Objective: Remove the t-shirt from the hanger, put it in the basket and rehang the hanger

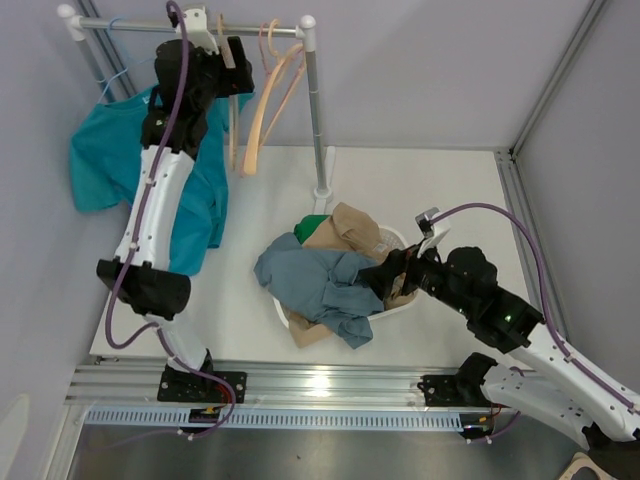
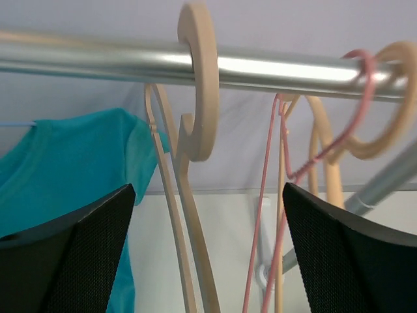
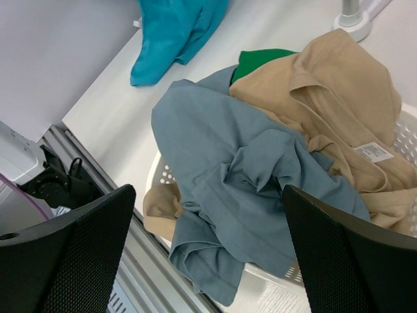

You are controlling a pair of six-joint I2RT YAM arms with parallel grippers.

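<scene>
The teal t-shirt hangs on a thin blue hanger at the left end of the metal rail. It is draped down the left side of the rack, and its lower edge lies on the white counter.

The left arm reaches up to the rail, just right of the t-shirt. Its jaws are spread wide and grasp nothing. In the left wrist view they point at the hook of a wooden hanger looped over the rail, and the t-shirt is off to the left. Further right along the rail hang a pink hanger and more wooden ones, all bare.

The right arm is low over a white basket in the middle of the counter. Its jaws are also released and empty. The basket is heaped with a grey-blue shirt, a tan shirt and a bit of green cloth. The grey-blue shirt spills over the near rim. The rack's post stands just behind the basket.
</scene>
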